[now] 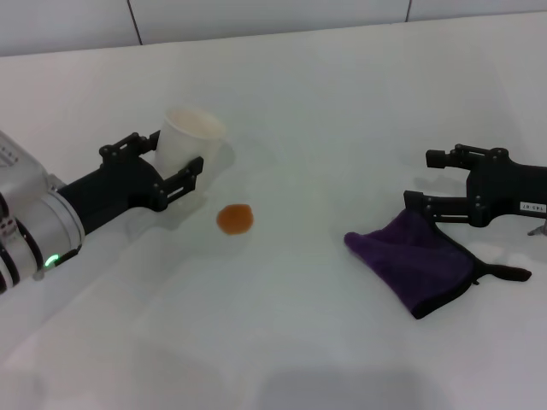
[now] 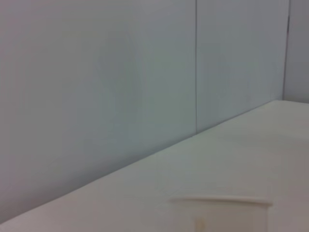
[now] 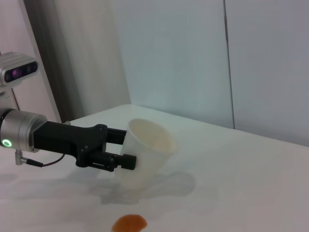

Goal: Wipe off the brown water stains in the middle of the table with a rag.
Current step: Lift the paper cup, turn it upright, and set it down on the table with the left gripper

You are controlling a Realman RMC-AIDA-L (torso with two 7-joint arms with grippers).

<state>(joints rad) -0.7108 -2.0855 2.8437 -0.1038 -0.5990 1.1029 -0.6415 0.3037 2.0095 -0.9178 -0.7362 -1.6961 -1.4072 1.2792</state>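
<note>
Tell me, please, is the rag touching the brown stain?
Apart: the head view shows bare table between the rag and the brown stain.

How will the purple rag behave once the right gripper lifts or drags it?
The rag lies rumpled with soft folds, so it will likely droop and bunch. It looks fleecy and thin, probably light. Dragged over the smooth table, it may slide easily. The right gripper sits at its far edge.
</note>
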